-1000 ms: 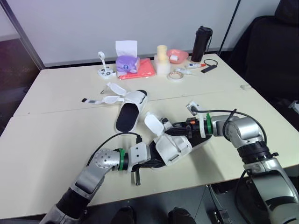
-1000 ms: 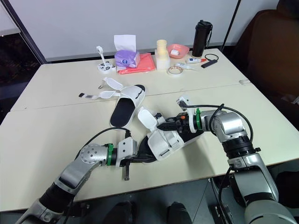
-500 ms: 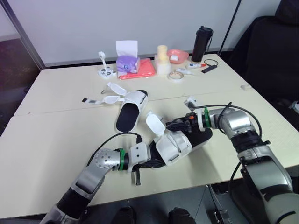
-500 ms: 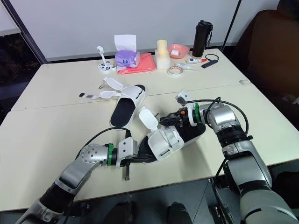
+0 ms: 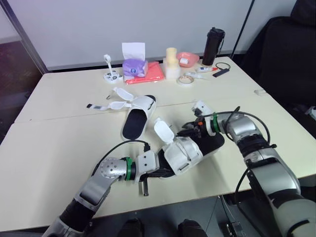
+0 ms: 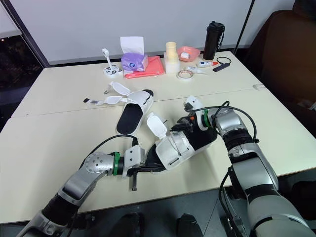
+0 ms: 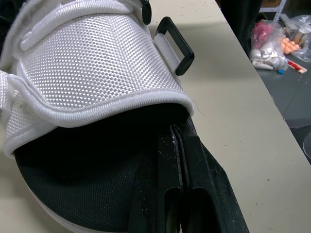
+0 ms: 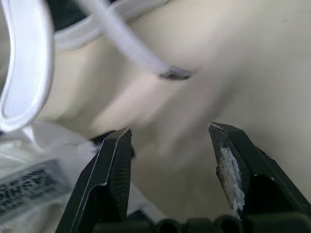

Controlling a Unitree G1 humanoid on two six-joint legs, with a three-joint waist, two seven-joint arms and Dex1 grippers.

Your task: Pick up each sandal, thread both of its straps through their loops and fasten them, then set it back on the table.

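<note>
The near sandal (image 5: 181, 152), white mesh upper on a black sole, lies tilted at the table's front middle. One wide strap flap (image 5: 162, 131) stands up loose, and a black loop (image 7: 176, 46) shows at the upper's edge. My left gripper (image 5: 165, 170) is shut on nothing above the sole's near end, its fingers (image 7: 177, 194) pressed together over the black insole. At the sandal's far side my right gripper (image 5: 190, 132) hovers open, with nothing between its fingers (image 8: 116, 160); a thin white strap end (image 8: 146, 58) lies just beyond. The second sandal (image 5: 138, 116) rests farther back, straps spread open.
Along the far edge stand a tissue box (image 5: 134, 66), a red pouch (image 5: 150, 74), a cream cylinder (image 5: 171, 63), a pink bowl (image 5: 187, 59), a tape roll (image 5: 186, 80) and a black bottle (image 5: 213, 45). A dark chair (image 5: 286, 54) is at the right.
My right arm has swung back and its gripper has shifted a little farther from me along the sandal's far side. The near sandal has not turned. The left arm has stayed put.
</note>
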